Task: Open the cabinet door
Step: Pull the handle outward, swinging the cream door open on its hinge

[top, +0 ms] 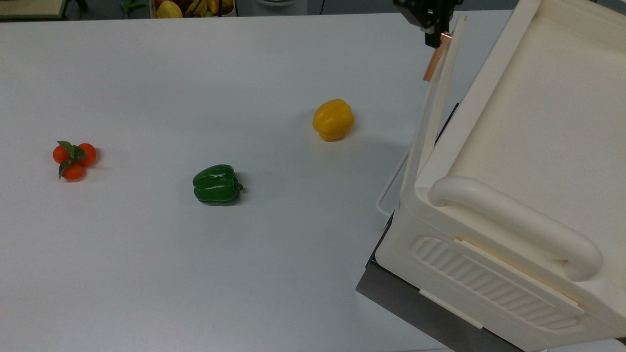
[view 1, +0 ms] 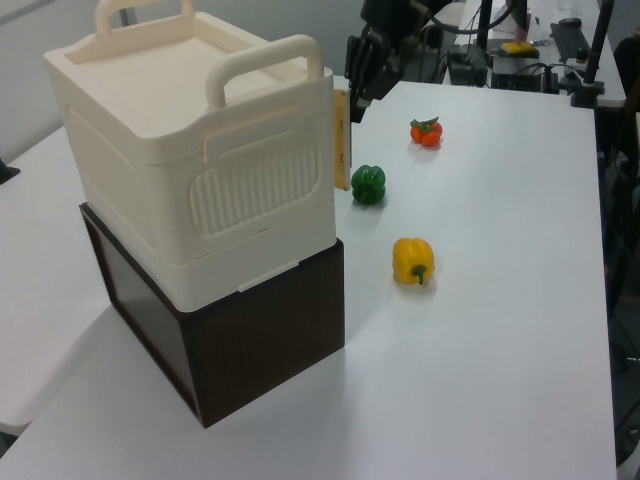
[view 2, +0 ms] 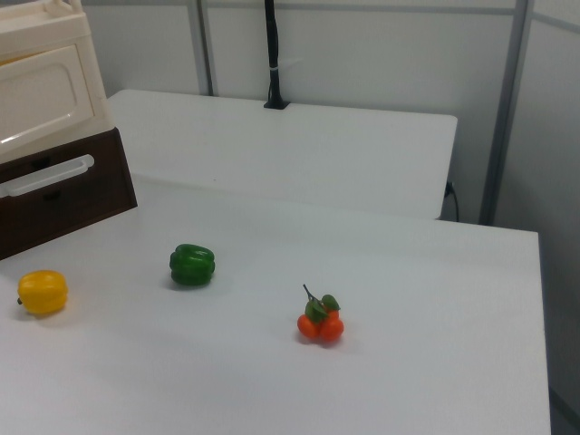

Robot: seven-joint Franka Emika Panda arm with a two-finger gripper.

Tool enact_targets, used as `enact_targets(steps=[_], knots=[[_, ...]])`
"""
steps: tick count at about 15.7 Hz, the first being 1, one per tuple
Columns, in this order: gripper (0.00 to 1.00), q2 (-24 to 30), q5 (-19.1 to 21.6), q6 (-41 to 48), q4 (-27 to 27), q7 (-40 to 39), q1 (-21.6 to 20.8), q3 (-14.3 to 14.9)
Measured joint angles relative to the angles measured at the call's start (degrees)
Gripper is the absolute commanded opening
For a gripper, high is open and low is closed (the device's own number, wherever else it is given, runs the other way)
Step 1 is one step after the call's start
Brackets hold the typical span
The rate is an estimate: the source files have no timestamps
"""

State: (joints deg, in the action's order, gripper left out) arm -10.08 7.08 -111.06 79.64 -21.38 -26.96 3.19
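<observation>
the wide flat cream plastic cabinet door (top: 433,117) stands a little way out from the front of the large cream plastic cabinet (top: 533,146), its handle edge swung away while the far edge, toward the ribbed side panel (top: 489,281), stays at the box. in the top view a narrow wedge of gap shows between door and cabinet front. in the left view the door (view 1: 341,140) shows as a thin slab edge-on at the cabinet's corner. in the right view its recessed face (view 2: 41,95) is at the right view's left edge.

the black two-finger gripper (top: 436,30) is at the top end of the small copper-coloured bar handle (top: 436,57), seemingly clamped on it, though the fingers are too dark to be sure. i judge the opening as begun but far from done: the door is only cracked, and most of its swing is left.

the cabinet sits on a dark brown box with a thin white wire loop handle (top: 391,188). a yellow bell pepper (top: 333,120), a green bell pepper (top: 216,184) and a cluster of small orange fruits with leaves (top: 74,159) lie well apart on the white table (top: 195,274).

no writing or brand can be read anywhere.
</observation>
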Motion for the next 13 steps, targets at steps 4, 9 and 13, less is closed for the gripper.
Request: enact_targets(steps=[4, 9, 13], knots=[[0.0, 1.2, 0.0, 3.5, 0.1, -0.1, 2.3, 0.1], [0.0, 3.3, -0.1, 6.3, 0.8, -0.1, 6.5, 0.3], [0.0, 3.5, -0.2, 6.5, 1.0, -0.1, 10.4, 0.5]])
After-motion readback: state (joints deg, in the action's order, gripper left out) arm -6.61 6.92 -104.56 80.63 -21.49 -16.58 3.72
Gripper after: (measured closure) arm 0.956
